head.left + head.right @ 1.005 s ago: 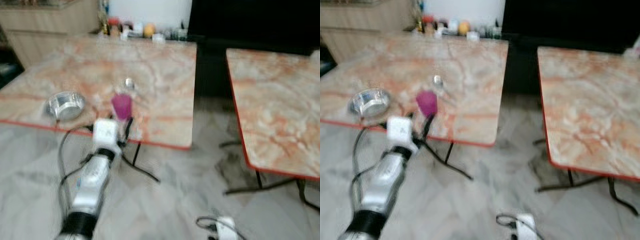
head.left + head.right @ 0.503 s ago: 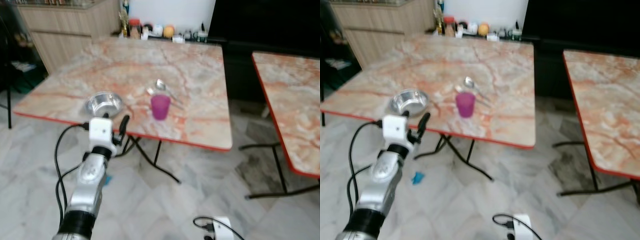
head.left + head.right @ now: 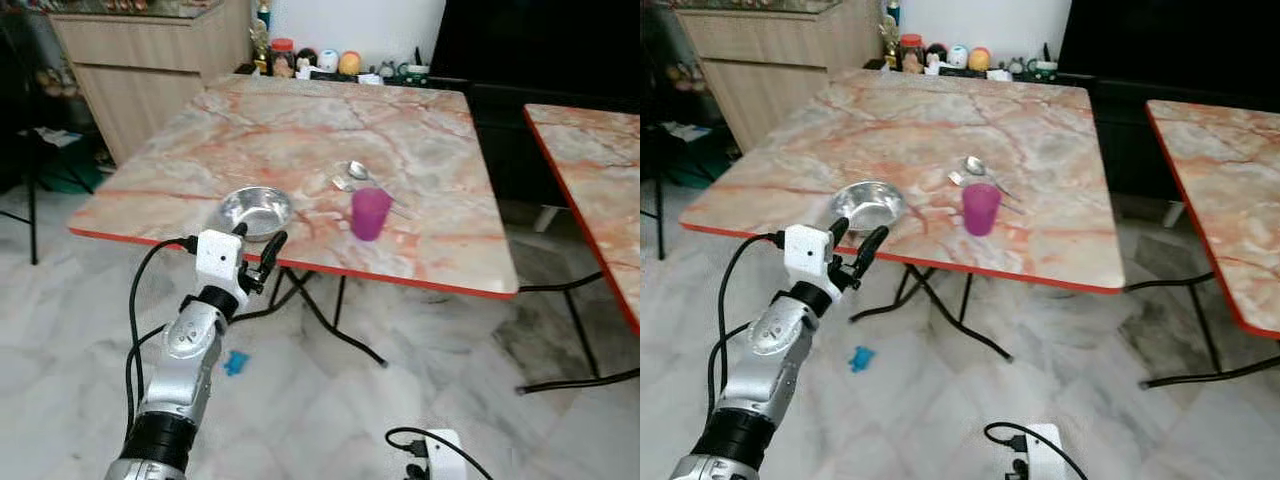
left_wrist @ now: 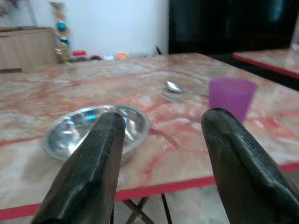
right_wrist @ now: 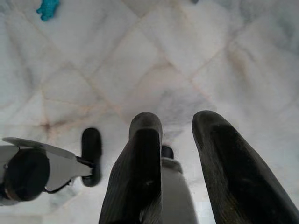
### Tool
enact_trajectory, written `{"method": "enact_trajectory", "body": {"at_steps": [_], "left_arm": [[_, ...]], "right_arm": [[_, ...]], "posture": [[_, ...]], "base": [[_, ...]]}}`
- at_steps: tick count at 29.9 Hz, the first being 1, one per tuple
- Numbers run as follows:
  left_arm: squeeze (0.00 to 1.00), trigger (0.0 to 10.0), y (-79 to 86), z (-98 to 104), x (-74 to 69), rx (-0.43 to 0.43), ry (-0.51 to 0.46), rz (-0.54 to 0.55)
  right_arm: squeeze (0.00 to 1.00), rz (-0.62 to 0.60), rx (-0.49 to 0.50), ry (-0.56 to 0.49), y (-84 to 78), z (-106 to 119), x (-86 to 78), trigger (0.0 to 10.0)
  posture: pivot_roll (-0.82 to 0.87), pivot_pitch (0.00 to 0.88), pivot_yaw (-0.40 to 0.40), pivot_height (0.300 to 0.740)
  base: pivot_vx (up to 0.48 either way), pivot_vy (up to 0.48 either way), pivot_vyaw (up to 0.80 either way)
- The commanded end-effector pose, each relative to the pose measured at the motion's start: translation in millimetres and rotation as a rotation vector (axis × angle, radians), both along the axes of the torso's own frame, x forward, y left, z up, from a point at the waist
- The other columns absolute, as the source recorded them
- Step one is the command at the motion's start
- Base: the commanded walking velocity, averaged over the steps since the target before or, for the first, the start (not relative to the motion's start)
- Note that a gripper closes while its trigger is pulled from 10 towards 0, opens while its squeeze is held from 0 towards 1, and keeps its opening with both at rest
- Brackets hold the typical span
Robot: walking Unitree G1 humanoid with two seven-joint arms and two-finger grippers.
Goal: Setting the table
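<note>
**A:** Our left claw (image 3: 256,243) is raised in front of the near red edge of the tabletop (image 3: 420,140), its two black fingers spread apart with nothing between them. Which piece are we after?

**B:** We judge it to be the steel bowl (image 3: 255,210). It sits just beyond the claw, close to the near edge and left of centre.

**A:** Then how do we do this well?

**B:** We should come in level over the edge and line the gap in the fingers up with the bowl's near rim, one finger inside and one outside. The rim is thin and the wall slopes, so we would close slowly. Shiny metal on marble will likely slide if we nudge it first.

**A:** And the right claw (image 5: 173,154)?

**B:** It hangs idle, pointing at the marble floor (image 5: 154,60), fingers parted and empty.

**A:** What does the bowl look like?

**B:** Shallow, round and polished, throwing back light from its inside. It looks empty and stands upright.

**A:** What lies farther off?

**B:** To the right of the bowl, a little farther in, stands a purple cup (image 3: 369,213), upright and apart from it. Just behind the cup lie a spoon (image 3: 358,171) and a second piece of cutlery, too small for us to name. We should keep the claw's sweep left of the cup. Along the far edge sits a row of small jars and ornaments (image 3: 330,62).
</note>
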State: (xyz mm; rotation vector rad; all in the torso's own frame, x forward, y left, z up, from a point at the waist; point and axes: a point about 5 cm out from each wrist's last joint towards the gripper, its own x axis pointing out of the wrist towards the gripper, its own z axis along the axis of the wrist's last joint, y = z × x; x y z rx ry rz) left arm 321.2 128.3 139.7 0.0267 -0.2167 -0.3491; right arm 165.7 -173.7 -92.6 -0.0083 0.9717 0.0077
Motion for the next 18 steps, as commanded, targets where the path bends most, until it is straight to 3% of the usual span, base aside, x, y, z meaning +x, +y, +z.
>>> {"method": "enact_trajectory", "body": {"at_steps": [1, 9, 18], "left_arm": [[0.00, 10.0, -5.1, -0.7, -2.9, 0.008, 0.001, -0.010], [0.00, 10.0, 6.6, -3.4, -1.4, 0.026, 0.016, 0.047], [0.00, 10.0, 7.4, -3.9, 0.5, 0.023, 0.022, 0.061]], "right_arm": [[0.00, -0.025, -0.006, 0.009, -5.7, -1.6, -5.4, 10.0], [0.00, -0.030, -0.007, 0.012, -5.2, -2.2, -6.6, 10.0], [0.00, -0.034, -0.017, 0.010, -5.0, -2.5, -7.4, 10.0]], "posture": [[0.13, 0.000, -0.017, 0.740], [0.13, 0.000, -0.012, 0.740], [0.12, 0.000, -0.006, 0.740]], "base": [[0.000, 0.341, 0.00], [0.000, 0.341, 0.00], [0.000, 0.340, 0.00]]}}
